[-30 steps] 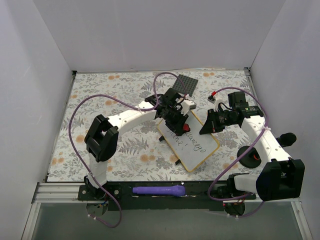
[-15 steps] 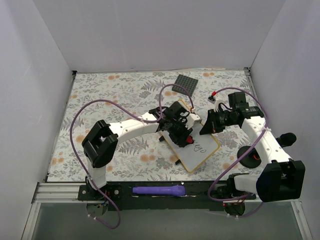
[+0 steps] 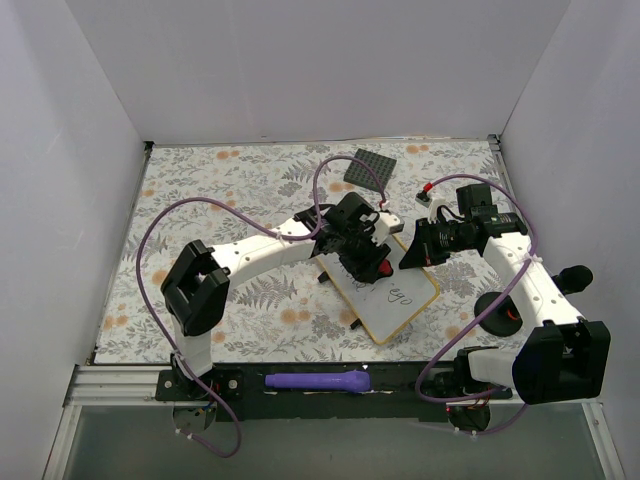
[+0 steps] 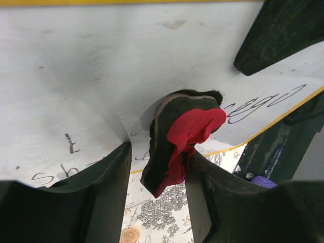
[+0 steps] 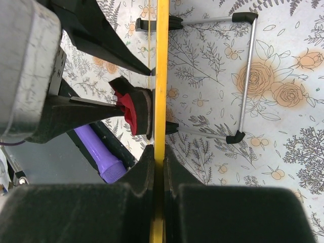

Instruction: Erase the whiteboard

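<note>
While the left gripper (image 4: 163,169) is opening its dark, smooth jaws around a soft black felt eraser (image 4: 190,132) with a crumpled red patch, I'm watching the pad's tip meeting the whiteboard (image 4: 101,66). That surface is glossy white, faintly smudged grey, with looping black handwriting (image 4: 248,107) near its thin yellow frame. I'm seeing the board sitting mid-table, skewed diagonally between both arms on the matte floral cloth (image 3: 220,165). The right gripper (image 5: 161,164) is pinching the board's right-hand frame edge, jaws closed tight on it, with a thin wire stand (image 5: 247,76) behind. The studded grey plate (image 3: 370,167) is lying near the far corner; broad cloth is spreading leftward.
</note>
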`<action>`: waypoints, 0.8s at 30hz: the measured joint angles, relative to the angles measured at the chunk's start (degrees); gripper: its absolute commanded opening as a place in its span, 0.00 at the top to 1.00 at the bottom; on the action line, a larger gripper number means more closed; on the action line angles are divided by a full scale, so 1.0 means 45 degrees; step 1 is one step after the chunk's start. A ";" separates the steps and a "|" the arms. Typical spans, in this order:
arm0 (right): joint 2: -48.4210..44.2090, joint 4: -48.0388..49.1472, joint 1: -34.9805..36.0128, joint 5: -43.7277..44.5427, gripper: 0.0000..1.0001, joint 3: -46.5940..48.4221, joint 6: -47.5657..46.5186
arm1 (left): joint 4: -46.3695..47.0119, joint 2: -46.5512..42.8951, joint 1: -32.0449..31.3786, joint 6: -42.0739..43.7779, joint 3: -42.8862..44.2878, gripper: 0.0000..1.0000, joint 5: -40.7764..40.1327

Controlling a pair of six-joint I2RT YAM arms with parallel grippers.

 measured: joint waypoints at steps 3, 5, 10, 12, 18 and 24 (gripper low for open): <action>0.0000 0.0000 0.0005 -0.0015 0.99 0.0000 0.0005 | 0.0107 -0.0107 0.0005 -0.0005 0.0000 0.54 -0.0257; 0.0005 0.0000 0.0005 -0.0019 0.99 0.0000 0.0005 | 0.0209 -0.0170 0.0005 -0.0005 0.0000 0.52 -0.0418; 0.0010 0.0000 0.0005 -0.0049 0.99 0.0000 0.0005 | 0.0607 -0.0350 -0.0010 0.0034 0.0000 0.49 -0.0476; 0.0010 0.0000 0.0005 -0.0053 0.99 0.0000 0.0005 | 0.0704 -0.0379 -0.0010 0.0044 0.0000 0.49 -0.0481; 0.0034 0.0000 0.0005 -0.0053 0.99 0.0000 0.0005 | 0.0724 -0.0379 -0.0126 0.0121 0.0005 0.52 -0.0534; 0.0063 0.0015 0.0005 -0.0078 0.99 0.0000 0.0000 | 0.0763 -0.0389 -0.0287 0.0126 0.0005 0.65 -0.0534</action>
